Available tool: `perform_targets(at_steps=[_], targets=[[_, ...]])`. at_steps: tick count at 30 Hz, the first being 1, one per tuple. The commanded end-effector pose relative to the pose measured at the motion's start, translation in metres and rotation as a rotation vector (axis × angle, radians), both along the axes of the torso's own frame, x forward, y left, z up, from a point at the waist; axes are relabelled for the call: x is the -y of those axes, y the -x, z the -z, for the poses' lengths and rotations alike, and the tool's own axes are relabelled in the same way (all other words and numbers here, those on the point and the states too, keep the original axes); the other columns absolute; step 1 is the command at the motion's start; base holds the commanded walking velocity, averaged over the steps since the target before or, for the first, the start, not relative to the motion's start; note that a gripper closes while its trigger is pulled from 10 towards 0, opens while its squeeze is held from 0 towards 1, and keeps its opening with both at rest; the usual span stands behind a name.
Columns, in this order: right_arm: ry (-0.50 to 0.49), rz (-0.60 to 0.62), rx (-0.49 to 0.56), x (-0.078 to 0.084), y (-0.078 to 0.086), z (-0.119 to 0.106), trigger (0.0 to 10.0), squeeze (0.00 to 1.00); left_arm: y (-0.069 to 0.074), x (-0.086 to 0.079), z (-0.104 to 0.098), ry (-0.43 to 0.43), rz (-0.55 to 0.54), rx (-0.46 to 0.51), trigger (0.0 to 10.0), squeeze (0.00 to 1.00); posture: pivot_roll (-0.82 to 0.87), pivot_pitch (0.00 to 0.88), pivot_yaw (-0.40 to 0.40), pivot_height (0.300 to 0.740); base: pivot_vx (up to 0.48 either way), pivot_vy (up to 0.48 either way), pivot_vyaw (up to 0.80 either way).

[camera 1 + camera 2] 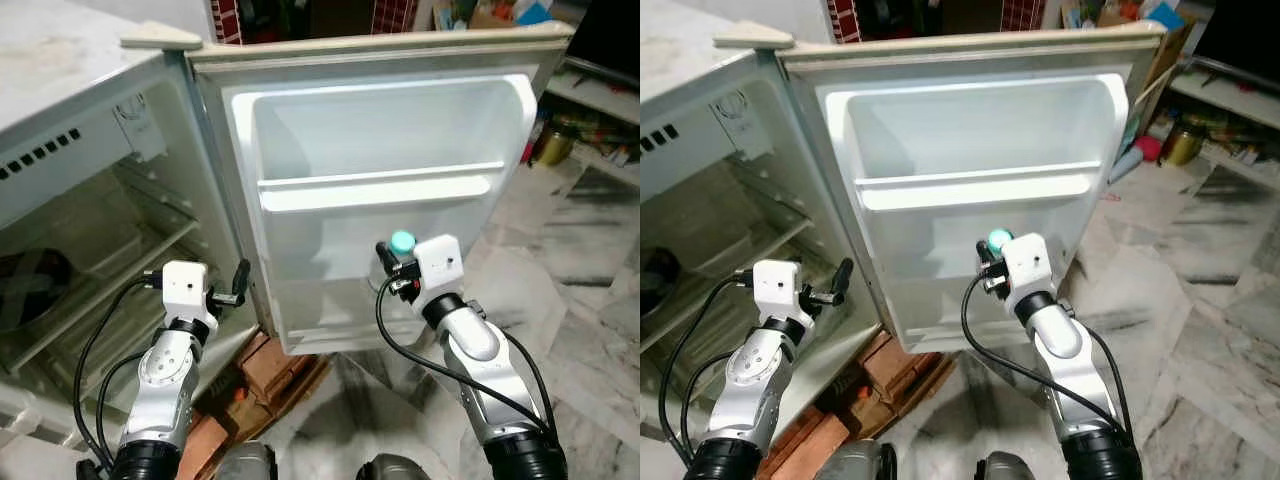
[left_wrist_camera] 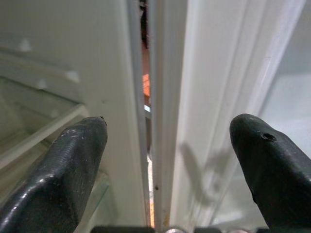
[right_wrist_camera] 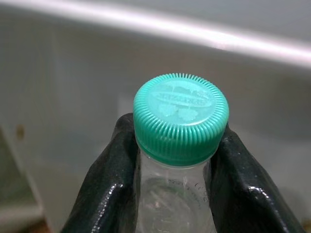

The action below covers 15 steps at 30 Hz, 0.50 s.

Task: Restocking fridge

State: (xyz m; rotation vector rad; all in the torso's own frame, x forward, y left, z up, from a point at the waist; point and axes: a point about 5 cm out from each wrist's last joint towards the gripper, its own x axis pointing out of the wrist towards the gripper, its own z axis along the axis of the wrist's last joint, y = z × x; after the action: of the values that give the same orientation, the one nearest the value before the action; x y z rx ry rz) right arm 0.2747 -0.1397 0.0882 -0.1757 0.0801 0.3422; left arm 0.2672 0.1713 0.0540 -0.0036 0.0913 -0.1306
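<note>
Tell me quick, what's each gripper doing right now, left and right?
Left gripper: open, holding nothing, by the fridge door's hinge edge.
Right gripper: closed on a clear bottle with a green cap.

Two silver, jointed arms end in white box-shaped wrist housings, the left hand (image 1: 237, 283) and right hand (image 1: 386, 262) each carrying two long, glossy black fingers (image 2: 73, 160), while looping black cables trail beside both forearms toward black collars.
</note>
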Motion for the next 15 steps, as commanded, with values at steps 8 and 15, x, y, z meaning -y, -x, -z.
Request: perform_targets(at_steps=[8,15], targets=[[0.11,0.16,-0.102,0.031,0.001,0.022,10.0,0.0,0.001,-0.004,0.0,-0.014,-0.009,-0.005,10.0,0.0,-0.01,0.07,0.003,0.74,0.0,0.0,0.0],[0.112,0.191,-0.057,0.035,-0.002,0.018,10.0,0.0,0.002,-0.005,0.0,-0.019,-0.01,-0.005,10.0,0.0,-0.01,0.073,0.006,0.74,0.0,0.0,0.0]])
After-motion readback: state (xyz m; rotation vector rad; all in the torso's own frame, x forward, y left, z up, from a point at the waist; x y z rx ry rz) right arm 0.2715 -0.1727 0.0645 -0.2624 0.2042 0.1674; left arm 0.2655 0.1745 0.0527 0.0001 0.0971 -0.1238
